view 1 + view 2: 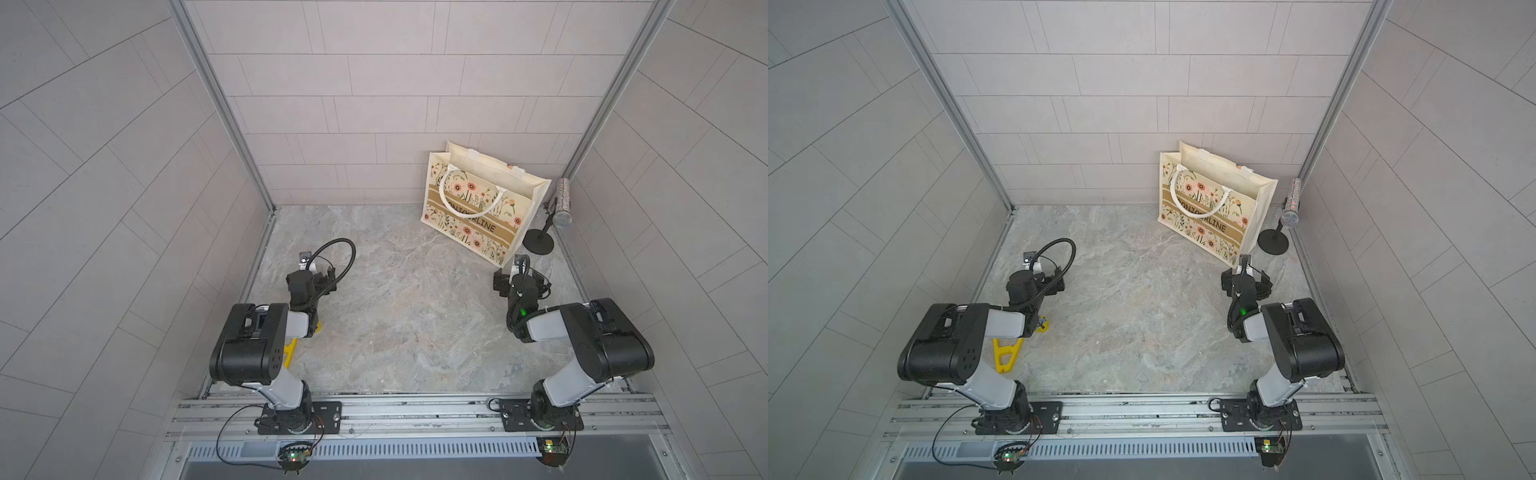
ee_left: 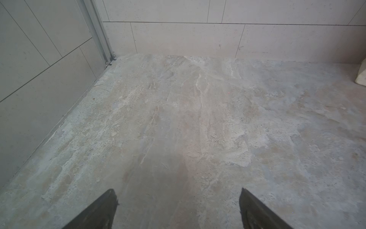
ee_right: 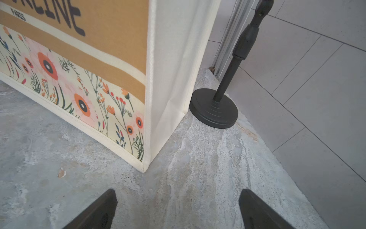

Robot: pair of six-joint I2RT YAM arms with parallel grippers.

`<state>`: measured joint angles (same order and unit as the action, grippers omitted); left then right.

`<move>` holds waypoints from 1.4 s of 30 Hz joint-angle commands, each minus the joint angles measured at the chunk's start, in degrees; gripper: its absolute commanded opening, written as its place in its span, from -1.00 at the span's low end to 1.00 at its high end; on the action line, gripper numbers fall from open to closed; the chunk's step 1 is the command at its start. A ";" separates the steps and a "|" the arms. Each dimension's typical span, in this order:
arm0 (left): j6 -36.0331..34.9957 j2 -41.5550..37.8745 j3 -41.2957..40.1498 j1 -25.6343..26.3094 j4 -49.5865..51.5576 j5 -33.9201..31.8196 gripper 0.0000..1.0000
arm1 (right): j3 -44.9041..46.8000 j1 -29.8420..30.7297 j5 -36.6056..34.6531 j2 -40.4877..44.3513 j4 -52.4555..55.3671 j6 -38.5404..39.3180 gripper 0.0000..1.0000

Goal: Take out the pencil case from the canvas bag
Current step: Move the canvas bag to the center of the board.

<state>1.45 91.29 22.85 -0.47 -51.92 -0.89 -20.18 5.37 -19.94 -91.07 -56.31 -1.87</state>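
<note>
The canvas bag (image 1: 478, 220) (image 1: 1208, 220) stands upright at the back right of the stone floor, with its white rope handle hanging over the flowered front. The pencil case is hidden; in both top views only cream lining shows at the bag's mouth. My right gripper (image 1: 519, 274) (image 3: 178, 193) is open and empty, low over the floor just in front of the bag's near corner (image 3: 145, 166). My left gripper (image 1: 307, 270) (image 2: 178, 193) is open and empty over bare floor at the left, far from the bag, whose edge (image 2: 361, 77) barely shows in the left wrist view.
A glittery microphone (image 1: 562, 216) on a black round-based stand (image 3: 213, 111) stands right beside the bag, against the right wall. A yellow plastic piece (image 1: 1007, 353) lies under my left arm. Tiled walls close in three sides; a metal rail (image 1: 415, 409) runs along the front.
</note>
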 commanded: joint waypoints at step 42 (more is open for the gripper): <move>-5.49 -15.50 -13.27 6.24 -10.26 -3.20 0.99 | -2.19 3.77 -0.53 19.14 17.35 0.69 1.00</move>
<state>-1.61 81.91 9.69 3.36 -65.54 2.20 -20.27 8.67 -20.08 -74.96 -47.27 -0.23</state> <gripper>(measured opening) 0.996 0.997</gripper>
